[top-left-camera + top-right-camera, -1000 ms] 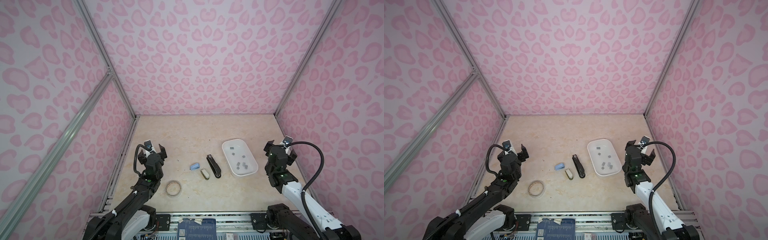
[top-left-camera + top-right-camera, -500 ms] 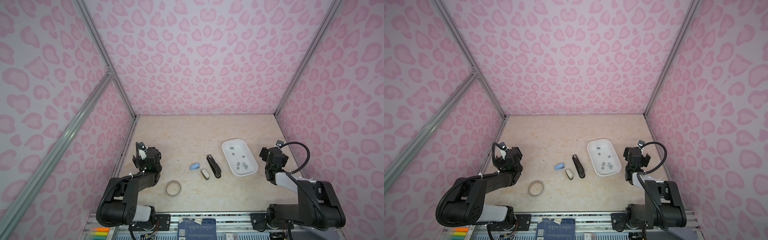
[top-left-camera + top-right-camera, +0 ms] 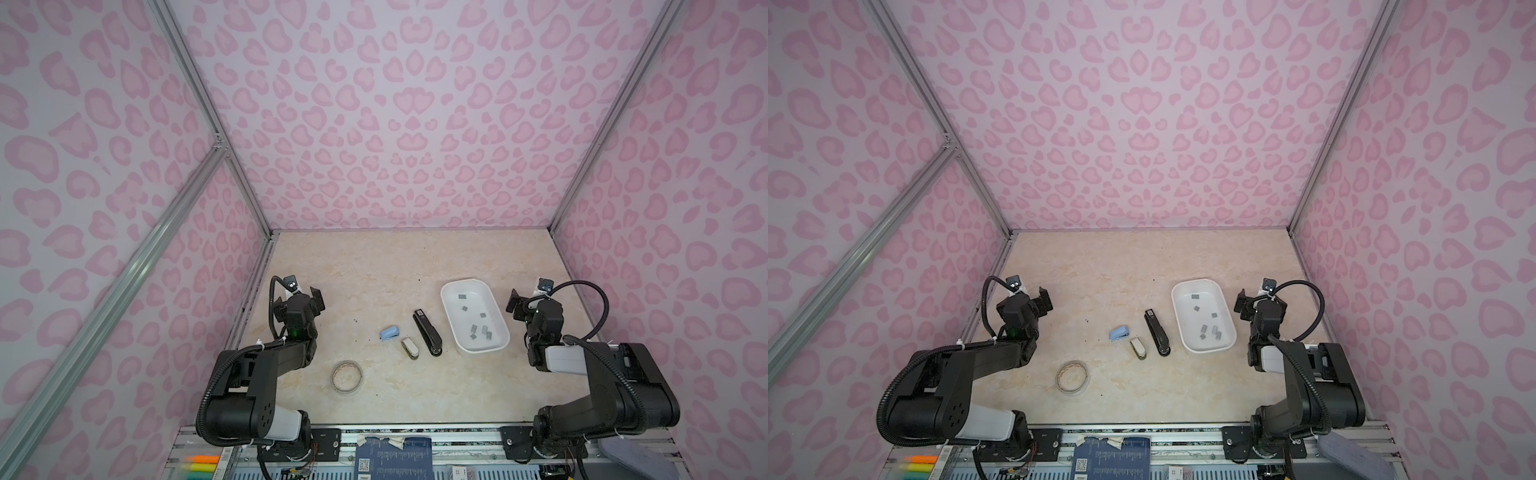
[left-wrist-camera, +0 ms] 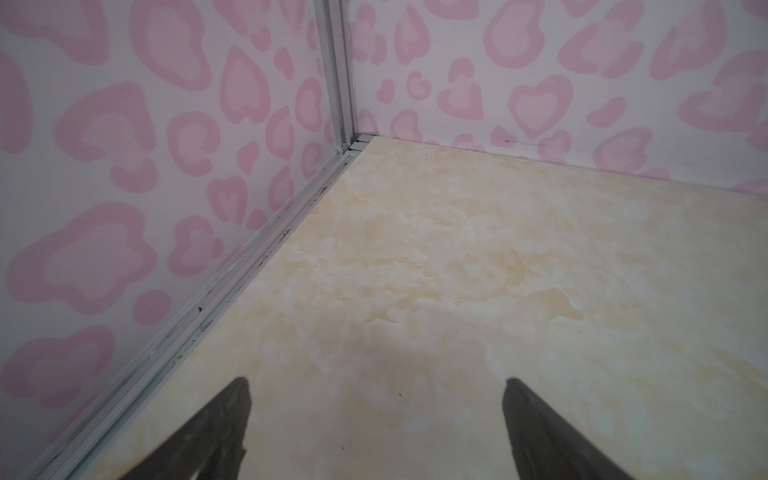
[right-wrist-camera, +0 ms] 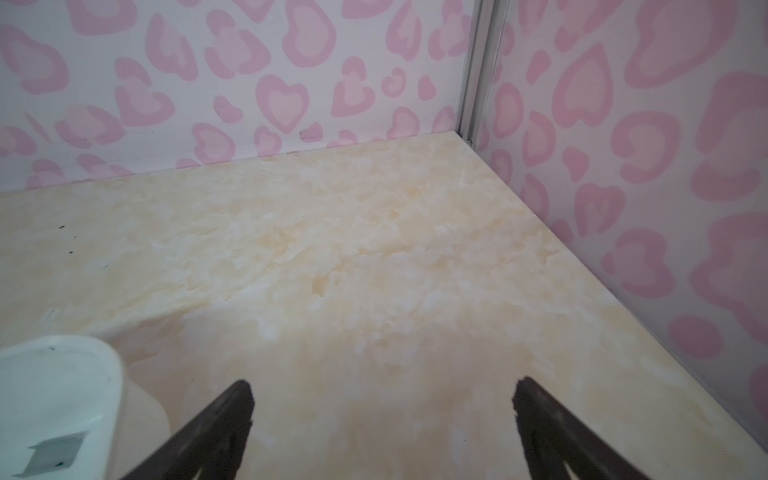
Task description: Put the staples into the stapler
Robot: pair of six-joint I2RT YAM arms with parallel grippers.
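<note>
A black stapler [image 3: 428, 338] [image 3: 1157, 332] lies shut near the middle of the table. Right of it, several grey staples [image 3: 473, 328] [image 3: 1203, 328] lie loose in a white tray [image 3: 465, 282] [image 3: 1196, 281]. My left gripper [image 3: 300, 297] [image 3: 1027, 297] [image 4: 376, 386] hovers open and empty near the left wall, far from the stapler. Just right of the tray my right gripper [image 3: 534, 299] [image 3: 1260, 301] [image 5: 382, 382] is open and empty. The right wrist view shows the tray's corner [image 5: 112, 365] with one staple strip [image 5: 54, 453] in it.
A small blue stapler [image 3: 390, 333] [image 3: 1119, 333] and a small white one [image 3: 409, 347] [image 3: 1138, 348] lie left of the black stapler. A tape roll [image 3: 346, 376] [image 3: 1072, 377] sits toward the front. Pink patterned walls enclose three sides.
Both arms have folded back and down from a raised, stretched pose to low poses at the table's sides. The staplers and tape roll have not moved, but the tray has shifted slightly left.
</note>
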